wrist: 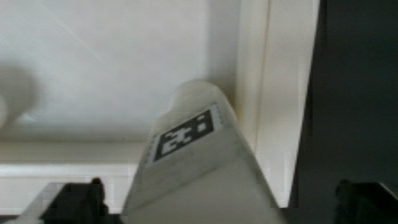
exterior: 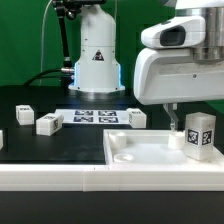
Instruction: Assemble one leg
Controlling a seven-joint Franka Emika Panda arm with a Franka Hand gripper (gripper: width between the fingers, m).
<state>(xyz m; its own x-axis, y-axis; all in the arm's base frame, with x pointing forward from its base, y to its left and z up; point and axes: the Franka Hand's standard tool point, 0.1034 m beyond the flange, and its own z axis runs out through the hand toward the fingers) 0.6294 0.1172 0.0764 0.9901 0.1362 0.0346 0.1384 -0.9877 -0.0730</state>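
Note:
One leg (exterior: 200, 135), a small white block with square tags, stands upright at the corner of the white square panel (exterior: 140, 155) on the exterior view's right. My gripper (exterior: 188, 130) hangs over it with one finger (exterior: 172, 122) down beside it. In the wrist view the leg (wrist: 192, 150) lies between my two dark fingertips (wrist: 80, 200), and a gap shows on each side of it. My gripper (wrist: 222, 205) is open around the leg. The panel (wrist: 107, 60) fills the left and middle of the background there.
Four more legs lie on the black table: three on the exterior view's left (exterior: 22, 115) (exterior: 48, 124) and one behind the panel (exterior: 136, 118). The marker board (exterior: 92, 116) lies in front of the robot base (exterior: 95, 60).

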